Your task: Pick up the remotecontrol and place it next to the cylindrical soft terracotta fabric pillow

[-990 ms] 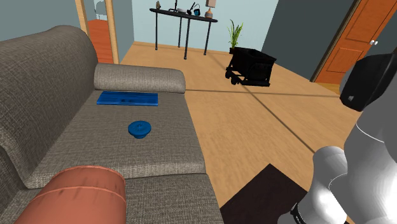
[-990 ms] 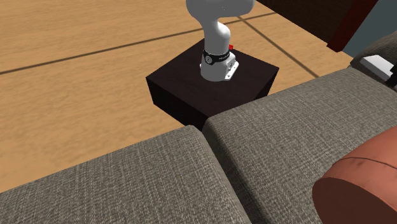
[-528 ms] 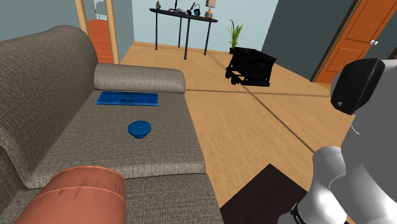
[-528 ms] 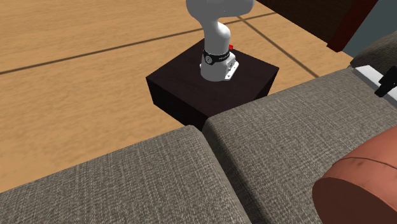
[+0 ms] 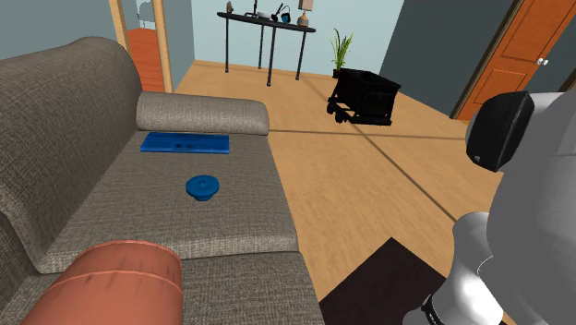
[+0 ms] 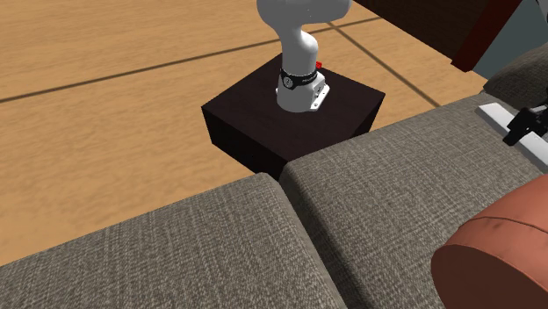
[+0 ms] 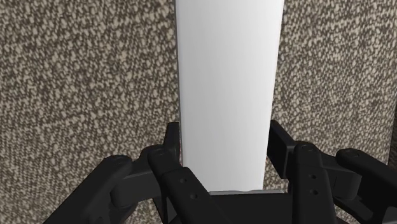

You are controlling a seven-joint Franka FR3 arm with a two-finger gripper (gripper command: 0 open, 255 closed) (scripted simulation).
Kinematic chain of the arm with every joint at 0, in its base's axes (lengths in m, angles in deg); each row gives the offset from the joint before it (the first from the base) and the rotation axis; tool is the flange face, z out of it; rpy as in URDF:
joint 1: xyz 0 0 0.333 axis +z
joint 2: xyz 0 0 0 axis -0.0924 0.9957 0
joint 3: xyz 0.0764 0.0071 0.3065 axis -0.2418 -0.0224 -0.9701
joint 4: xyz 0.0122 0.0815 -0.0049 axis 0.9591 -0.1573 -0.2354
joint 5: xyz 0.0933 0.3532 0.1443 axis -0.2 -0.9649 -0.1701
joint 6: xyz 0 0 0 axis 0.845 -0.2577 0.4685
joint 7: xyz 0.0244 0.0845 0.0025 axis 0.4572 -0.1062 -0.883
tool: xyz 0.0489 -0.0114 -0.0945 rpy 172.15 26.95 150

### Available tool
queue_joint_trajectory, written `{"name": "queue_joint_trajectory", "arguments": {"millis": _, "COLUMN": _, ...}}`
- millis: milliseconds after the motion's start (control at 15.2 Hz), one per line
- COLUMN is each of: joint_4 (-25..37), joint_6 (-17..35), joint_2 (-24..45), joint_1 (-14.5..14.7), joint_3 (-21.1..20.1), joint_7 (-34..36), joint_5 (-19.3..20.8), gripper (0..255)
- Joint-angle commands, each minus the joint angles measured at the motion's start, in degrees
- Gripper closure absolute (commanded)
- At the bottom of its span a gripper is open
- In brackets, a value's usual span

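Observation:
A plain white, flat, long remote control (image 7: 228, 83) is clasped between the two black fingers of my gripper (image 7: 222, 139), over the grey woven sofa seat (image 7: 76, 95). In the second exterior view the remote control (image 6: 493, 114) sticks out of the gripper (image 6: 525, 125) above the sofa cushion (image 6: 395, 193), close to the view's right edge. The terracotta cylindrical pillow (image 6: 501, 255) lies on the seat just below it in that view. The same pillow (image 5: 115, 282) sits at the near end of the sofa in the shoulder view.
Farther along the sofa seat lie a flat blue rectangular thing (image 5: 185, 143) and a round blue thing (image 5: 201, 187). The dark stand (image 6: 294, 118) is beside the sofa on the wooden floor. A black cart (image 5: 365, 95), a console table (image 5: 266, 23) and an orange door (image 5: 517, 55) stand beyond.
The gripper and remote control have travelled leftwards and lower in the second exterior view, nearer the pillow. In the shoulder view the arm's upper link has swung left.

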Motion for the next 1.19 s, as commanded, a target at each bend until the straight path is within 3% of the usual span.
{"name": "queue_joint_trajectory", "arguments": {"millis": 0, "joint_4": 0.12, "joint_6": 0.27, "joint_2": 0.50, "joint_1": 0.29, "joint_3": 0.21, "joint_7": 0.33, "joint_5": 0.45, "gripper": 255}}
{"name": "queue_joint_trajectory", "arguments": {"millis": 330, "joint_4": 0.12, "joint_6": 0.27, "joint_2": 0.50, "joint_1": 0.29, "joint_3": 0.21, "joint_7": 0.33, "joint_5": 0.45, "gripper": 255}}
{"name": "queue_joint_trajectory", "arguments": {"millis": 396, "joint_4": 0.12, "joint_6": 0.27, "joint_2": 0.49, "joint_1": 0.29, "joint_3": 0.21, "joint_7": 0.33, "joint_5": 0.45, "gripper": 0}}
{"name": "queue_joint_trajectory", "arguments": {"millis": 726, "joint_4": 0.12, "joint_6": 0.28, "joint_2": 0.50, "joint_1": 0.29, "joint_3": 0.21, "joint_7": 0.33, "joint_5": 0.46, "gripper": 0}}
{"name": "queue_joint_trajectory", "arguments": {"millis": 990, "joint_4": 2.85, "joint_6": -5.58, "joint_2": -4.04, "joint_1": -1.67, "joint_3": -1.88, "joint_7": -2.60, "joint_5": -3.99, "gripper": 0}}
{"name": "queue_joint_trajectory", "arguments": {"millis": 1122, "joint_4": 2.84, "joint_6": -5.58, "joint_2": -4.05, "joint_1": -1.65, "joint_3": -1.86, "joint_7": -2.61, "joint_5": -4.01, "gripper": 0}}
